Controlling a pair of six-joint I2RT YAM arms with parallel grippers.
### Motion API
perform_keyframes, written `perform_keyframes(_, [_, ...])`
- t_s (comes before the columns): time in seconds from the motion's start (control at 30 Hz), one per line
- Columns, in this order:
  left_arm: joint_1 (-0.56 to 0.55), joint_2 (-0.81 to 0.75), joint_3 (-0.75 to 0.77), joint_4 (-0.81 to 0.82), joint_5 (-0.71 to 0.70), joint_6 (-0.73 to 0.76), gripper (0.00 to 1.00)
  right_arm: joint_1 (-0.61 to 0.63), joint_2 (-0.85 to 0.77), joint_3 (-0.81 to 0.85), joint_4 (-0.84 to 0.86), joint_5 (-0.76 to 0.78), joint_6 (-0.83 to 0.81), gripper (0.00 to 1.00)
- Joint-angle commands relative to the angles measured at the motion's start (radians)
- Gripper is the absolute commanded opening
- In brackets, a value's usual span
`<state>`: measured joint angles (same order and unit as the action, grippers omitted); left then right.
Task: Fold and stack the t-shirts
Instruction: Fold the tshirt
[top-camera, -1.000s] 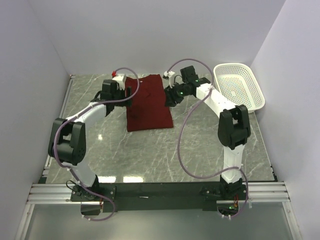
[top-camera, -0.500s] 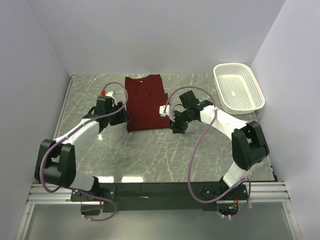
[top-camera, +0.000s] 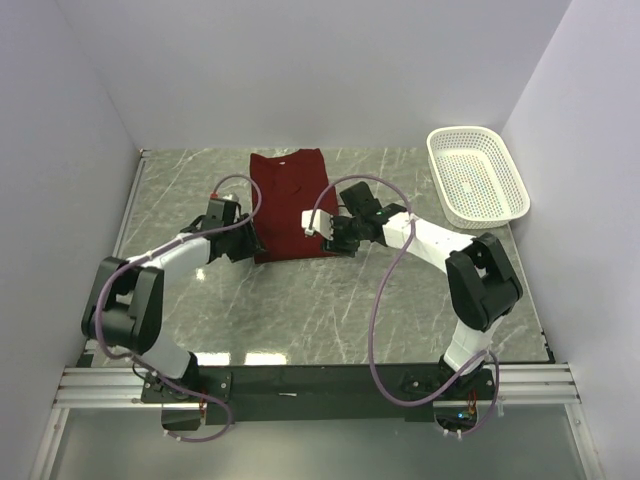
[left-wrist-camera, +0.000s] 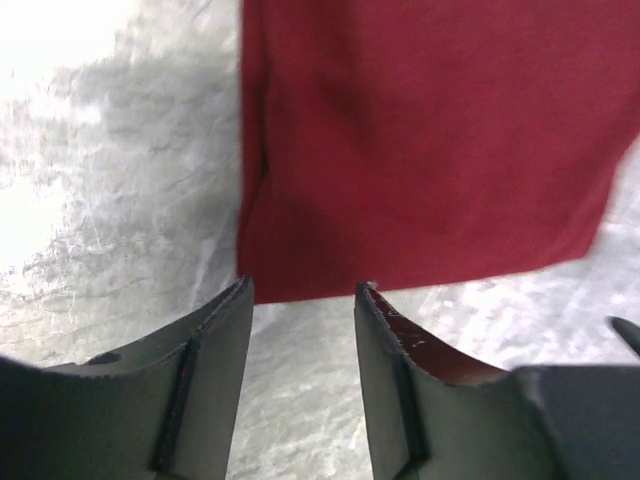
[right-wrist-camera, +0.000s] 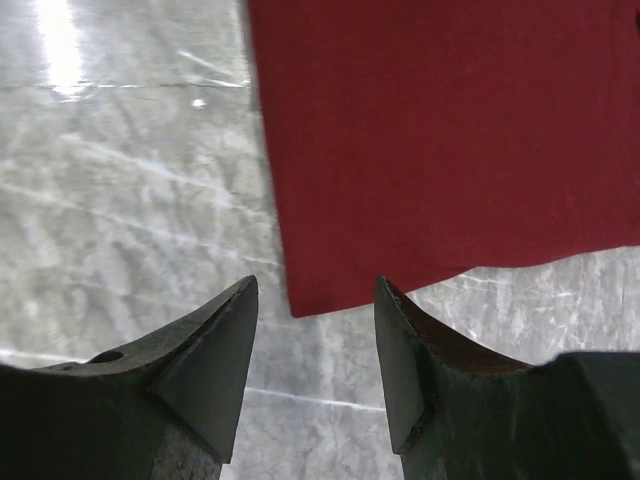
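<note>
The left arm (top-camera: 168, 250) rises from its base at the near edge, folds at an elbow out on the left, and sends its forearm low and inward across the table (top-camera: 300, 320). The right arm (top-camera: 432, 238) mirrors it, with its elbow high on the right and its forearm angled in toward the middle. A purple cable (top-camera: 374, 320) loops off each arm.

The left gripper (left-wrist-camera: 305, 290) sits at the near left corner of the shirt (top-camera: 292, 195). Its jaws are spread with nothing between them, and the cloth's corner lies just past the fingertips. The right gripper (right-wrist-camera: 316, 285) sits at the near right corner, also spread and empty, with that corner in line with its gap. Whether either gripper touches the cloth cannot be told.

The shirt lies flat as a long dark red strip running away from the arms, mid-table, with its collar at the far end. From above, the wrists cover the fingers and the near right corner. Each wrist view cuts off the far part of the shirt, and the left one is a little blurred. Any neck label is too small to make out.

The white basket (top-camera: 470, 175) stands at the far right, well apart from the shirt.
</note>
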<state>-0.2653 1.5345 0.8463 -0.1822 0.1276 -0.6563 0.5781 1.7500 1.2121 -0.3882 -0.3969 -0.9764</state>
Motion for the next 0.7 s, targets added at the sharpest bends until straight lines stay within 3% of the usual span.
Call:
perform_keyframes(0.0, [-0.008,0.065,0.042,-0.042,-0.049,-0.048,0.49,-0.003,0.006,0.047,0.049,0.03,0.025,0.57])
perform_keyframes(0.17, [-0.011,0.108,0.025,-0.011,-0.051,-0.065,0.46,-0.003,0.008,0.041,0.051,0.032,0.035,0.57])
perform_keyframes(0.37, [-0.011,0.075,-0.009,0.018,-0.043,-0.077,0.14,-0.001,0.013,0.04,0.057,0.039,0.039,0.57])
perform_keyframes(0.5, [-0.011,0.064,-0.019,0.029,-0.036,-0.069,0.08,-0.004,0.008,0.04,0.061,0.036,0.048,0.57])
perform_keyframes(0.57, [-0.011,0.056,-0.035,0.033,-0.011,-0.069,0.01,-0.004,0.008,0.038,0.057,0.036,0.041,0.57])
perform_keyframes(0.67, [-0.015,0.007,-0.081,0.029,0.015,-0.081,0.01,-0.009,-0.006,0.023,0.031,0.02,0.009,0.57])
